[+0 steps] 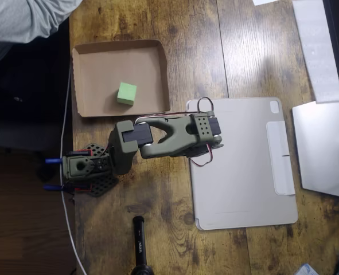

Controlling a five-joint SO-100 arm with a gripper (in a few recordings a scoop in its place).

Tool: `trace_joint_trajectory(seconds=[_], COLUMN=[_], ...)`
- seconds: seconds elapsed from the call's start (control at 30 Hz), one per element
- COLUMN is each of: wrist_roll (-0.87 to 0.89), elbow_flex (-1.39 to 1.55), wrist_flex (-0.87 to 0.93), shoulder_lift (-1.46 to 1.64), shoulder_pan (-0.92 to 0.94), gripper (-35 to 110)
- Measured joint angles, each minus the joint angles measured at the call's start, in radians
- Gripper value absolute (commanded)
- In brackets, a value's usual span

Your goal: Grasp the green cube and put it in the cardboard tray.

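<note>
The green cube (126, 93) sits inside the cardboard tray (94, 69), on its flat bottom near the wall closest to the arm, with nothing touching it. The olive-green arm (175, 134) lies folded just below the tray, stretching right from its base (88, 170). Its gripper (133, 132) end is tucked in near the tray's lower wall, apart from the cube. The folded links hide the fingers, so the jaws' state does not show.
A grey tablet cover (244, 166) lies right of the arm, partly under its elbow. A silver device (324, 146) and white paper (315, 46) are at the right edge. A black cylinder (139, 240) stands at the bottom, and a person's grey sleeve (20, 20) is at top left.
</note>
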Motion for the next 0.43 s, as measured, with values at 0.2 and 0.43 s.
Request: trace_joint_trajectory(seconds=[0.2,0.43], wrist_roll=[0.000,0.000], elbow_flex=[0.000,0.000], wrist_flex=[0.000,0.000], shoulder_lift=[0.000,-0.006], shoulder_pan=[0.000,0.000], gripper=[0,0])
